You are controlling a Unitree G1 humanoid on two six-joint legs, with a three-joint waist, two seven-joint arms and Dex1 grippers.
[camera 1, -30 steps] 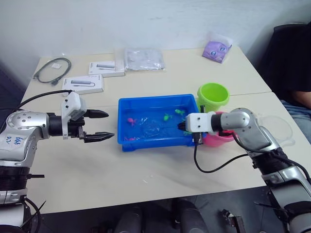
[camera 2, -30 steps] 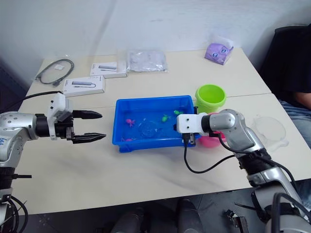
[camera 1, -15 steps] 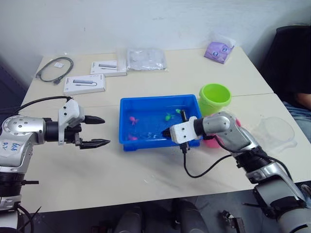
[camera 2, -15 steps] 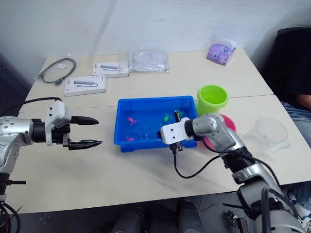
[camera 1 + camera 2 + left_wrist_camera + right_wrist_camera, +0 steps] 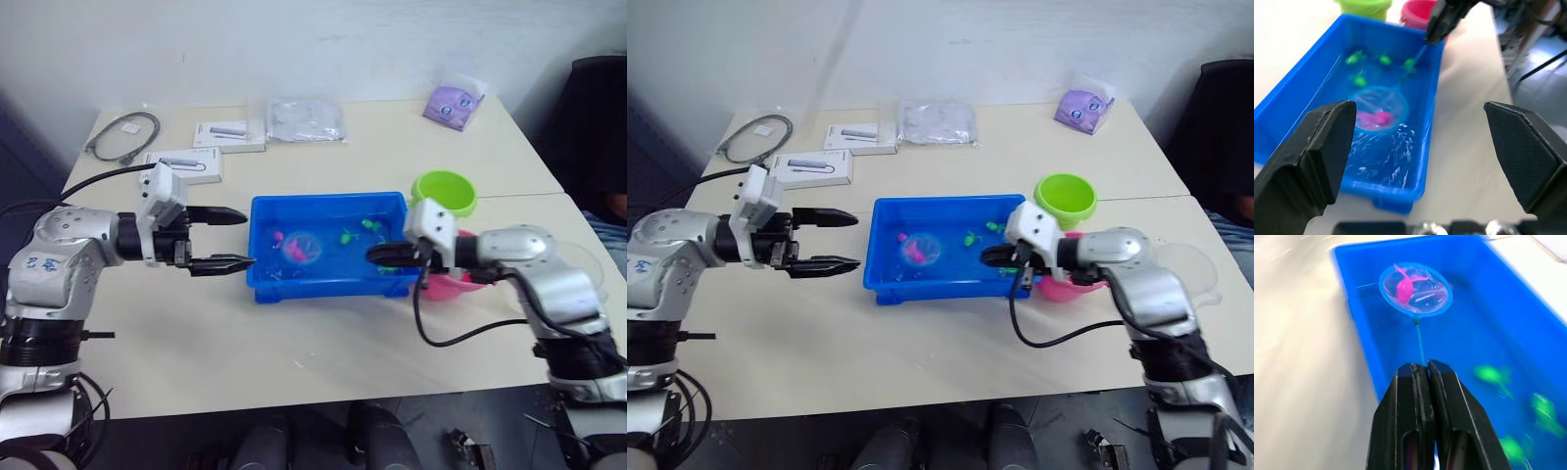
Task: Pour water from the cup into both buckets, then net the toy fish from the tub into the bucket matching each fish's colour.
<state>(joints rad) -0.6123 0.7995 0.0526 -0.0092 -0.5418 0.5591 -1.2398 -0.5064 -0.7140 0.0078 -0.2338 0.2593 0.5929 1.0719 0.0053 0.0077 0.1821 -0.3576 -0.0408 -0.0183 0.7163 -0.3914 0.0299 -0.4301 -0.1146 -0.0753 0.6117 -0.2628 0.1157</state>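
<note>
Pink fish [image 5: 1403, 288] in net [image 5: 1415, 290] over tub [image 5: 265, 289], handle clamped in right hand [image 5: 1422, 374]; left hand [image 5: 233, 238] agape.

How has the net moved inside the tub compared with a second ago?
Yes. The net, held by the right gripper, now sits lifted with a pink fish in its mesh, closer to the tub's left end than before.

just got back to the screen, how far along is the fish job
Pouring looks finished: the tub holds water and the cup sits aside by the right arm. In hand: the right gripper is shut on the net, which holds a pink fish. Left: carrying it to the pink bucket, and netting the green fish for the green bucket.
</note>
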